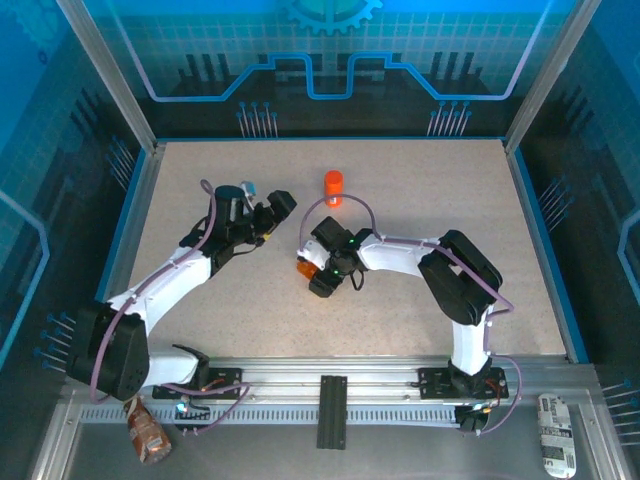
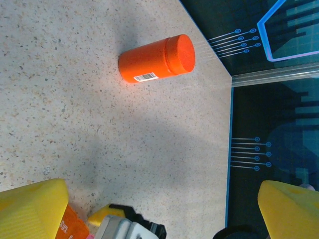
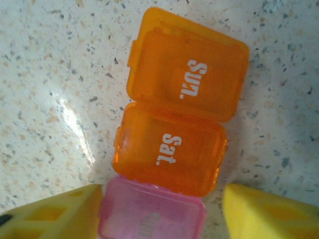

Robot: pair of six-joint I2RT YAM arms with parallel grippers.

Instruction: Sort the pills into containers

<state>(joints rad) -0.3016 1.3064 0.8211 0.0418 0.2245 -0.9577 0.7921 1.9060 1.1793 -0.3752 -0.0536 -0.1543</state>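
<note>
The containers [image 3: 174, 129] are a short strip of joined boxes on the speckled table: two orange ones marked "Sun." and "Sat.", and a pink end section [image 3: 152, 214]. Their lids look down. My right gripper [image 3: 162, 199] is open and straddles the pink end. Its left finger sits at the box's edge, and a gap shows beside the right one. From above, the containers [image 1: 306, 268] lie under the right gripper [image 1: 320, 278] at mid-table. My left gripper [image 1: 270, 212] is wide open and holds nothing; its yellow fingers [image 2: 30, 209] frame bare table. The pills are hidden.
An upright orange bottle [image 1: 333, 187] with a white label stands behind the grippers and is seen close in the left wrist view [image 2: 157, 62]. Beyond it runs the table's blue edge [image 2: 231, 149]. A brown packet [image 1: 148, 432] and a white packet [image 1: 556, 432] lie by the near rail.
</note>
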